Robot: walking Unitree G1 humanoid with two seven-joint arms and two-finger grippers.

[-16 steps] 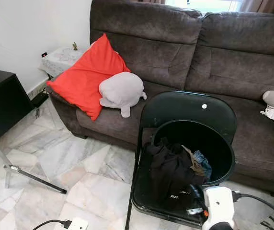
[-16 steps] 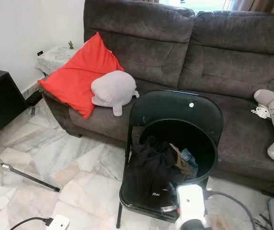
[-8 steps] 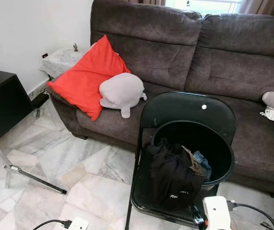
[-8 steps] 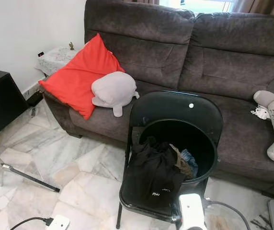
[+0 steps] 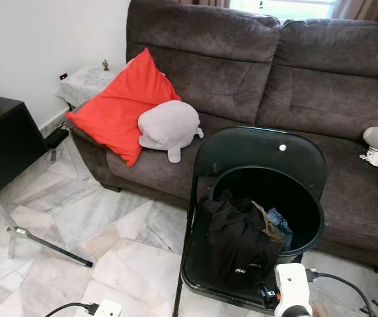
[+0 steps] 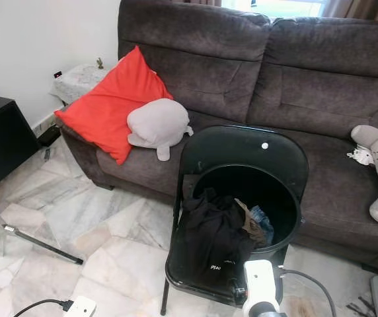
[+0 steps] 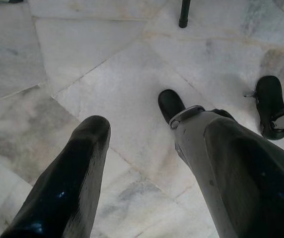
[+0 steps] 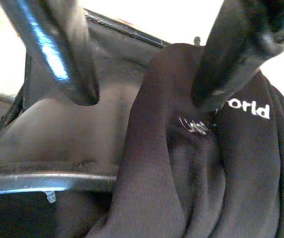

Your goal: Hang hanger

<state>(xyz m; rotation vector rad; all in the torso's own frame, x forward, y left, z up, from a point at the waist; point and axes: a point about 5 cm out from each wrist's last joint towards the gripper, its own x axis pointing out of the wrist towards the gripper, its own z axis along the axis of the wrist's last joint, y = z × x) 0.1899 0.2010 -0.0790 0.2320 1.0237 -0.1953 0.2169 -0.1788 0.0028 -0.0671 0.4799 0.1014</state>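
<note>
Your right gripper (image 8: 142, 99) is open just short of the black shirt (image 5: 238, 238); next, close on it.

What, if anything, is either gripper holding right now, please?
Nothing. The right gripper is open just above the black garment draped over the chair; the left gripper is open over the floor.

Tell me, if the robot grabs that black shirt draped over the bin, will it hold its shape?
Probably not: the black garment sags in folds over the bin rim, so it looks floppy and likely light. Pulled, it may drag the neighbouring clothes.
</note>
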